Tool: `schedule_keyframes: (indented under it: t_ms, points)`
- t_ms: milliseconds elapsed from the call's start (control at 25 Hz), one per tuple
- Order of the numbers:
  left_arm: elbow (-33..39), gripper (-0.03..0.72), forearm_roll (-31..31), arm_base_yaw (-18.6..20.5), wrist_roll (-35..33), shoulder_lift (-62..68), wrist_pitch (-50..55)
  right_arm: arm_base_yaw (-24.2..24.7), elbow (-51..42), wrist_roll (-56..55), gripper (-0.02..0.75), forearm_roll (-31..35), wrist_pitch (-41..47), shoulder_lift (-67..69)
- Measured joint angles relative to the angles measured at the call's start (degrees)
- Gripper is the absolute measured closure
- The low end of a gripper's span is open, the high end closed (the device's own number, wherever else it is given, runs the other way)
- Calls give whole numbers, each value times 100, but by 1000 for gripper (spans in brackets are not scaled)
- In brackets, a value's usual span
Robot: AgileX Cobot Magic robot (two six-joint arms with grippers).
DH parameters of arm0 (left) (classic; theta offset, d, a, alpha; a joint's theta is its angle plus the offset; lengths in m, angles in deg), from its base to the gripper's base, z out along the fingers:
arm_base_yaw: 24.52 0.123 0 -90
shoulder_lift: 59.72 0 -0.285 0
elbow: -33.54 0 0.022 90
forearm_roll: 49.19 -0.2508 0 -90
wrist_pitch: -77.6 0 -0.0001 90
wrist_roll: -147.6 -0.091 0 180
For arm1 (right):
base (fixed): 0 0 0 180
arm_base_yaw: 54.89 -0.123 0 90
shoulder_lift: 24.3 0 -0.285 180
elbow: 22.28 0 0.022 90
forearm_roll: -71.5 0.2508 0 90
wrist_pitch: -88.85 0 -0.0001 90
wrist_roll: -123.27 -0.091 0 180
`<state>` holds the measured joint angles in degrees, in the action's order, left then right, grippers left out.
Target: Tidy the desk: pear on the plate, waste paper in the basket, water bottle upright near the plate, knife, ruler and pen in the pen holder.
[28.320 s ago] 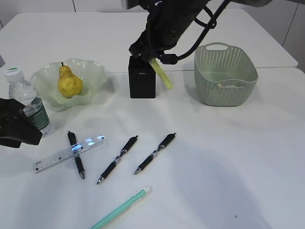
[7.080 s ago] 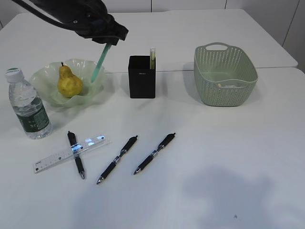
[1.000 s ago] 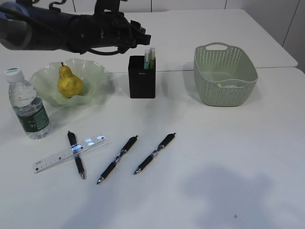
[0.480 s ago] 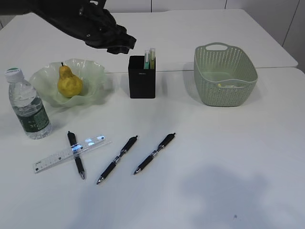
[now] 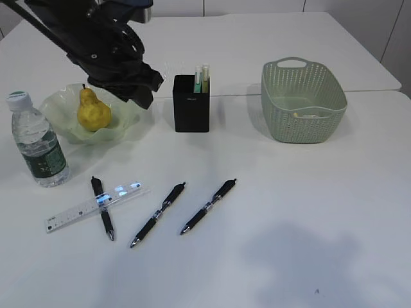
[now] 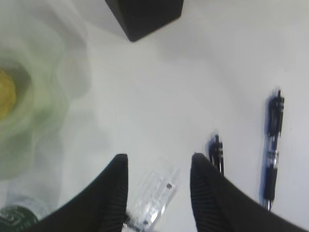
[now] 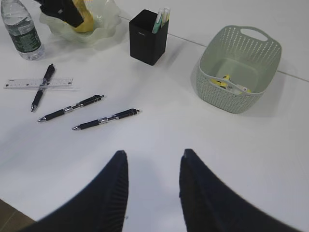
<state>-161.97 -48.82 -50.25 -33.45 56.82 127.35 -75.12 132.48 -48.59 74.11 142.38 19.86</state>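
The yellow pear (image 5: 93, 112) lies in the wavy green plate (image 5: 125, 119), and the water bottle (image 5: 38, 147) stands upright left of it. From the black pen holder (image 5: 191, 106) stick up the pale yellow knife (image 5: 205, 74) and a mint pen (image 5: 198, 77). The clear ruler (image 5: 93, 205) lies across a black pen (image 5: 103, 208); two more black pens (image 5: 158, 213) lie to its right. Waste paper (image 7: 227, 82) sits in the basket (image 5: 303, 99). My left gripper (image 6: 159, 159) hangs open and empty high over the plate's right rim. My right gripper (image 7: 152, 157) is open over bare desk.
In the exterior view the dark left arm (image 5: 103, 45) reaches over the plate's right rim, close to the pen holder. The desk's far edge (image 5: 359, 90) runs behind the basket. The third black pen (image 5: 209, 205) lies mid-desk.
My left arm has swung from beside the pen holder's top back to the left and down, over the plate's right edge. Nothing on the desk has moved.
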Motion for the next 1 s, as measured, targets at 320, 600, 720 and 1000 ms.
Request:
schedule_keyframes:
  t_ms: [320, 600, 720, 1000]
  points:
    - [0, 388, 0, 0, -836, -37, 1338, 0, 0, 0, 438, 9, 0, 0]
    - [0, 388, 201, 0, -1758, -37, 1762, 0, 0, 0, 438, 9, 0, 0]
    - [0, 388, 237, 0, -2260, -37, 1877, 0, 0, 0, 438, 9, 0, 0]
    - [0, 388, 250, 0, -3406, -37, 1972, 0, 0, 0, 438, 9, 0, 0]
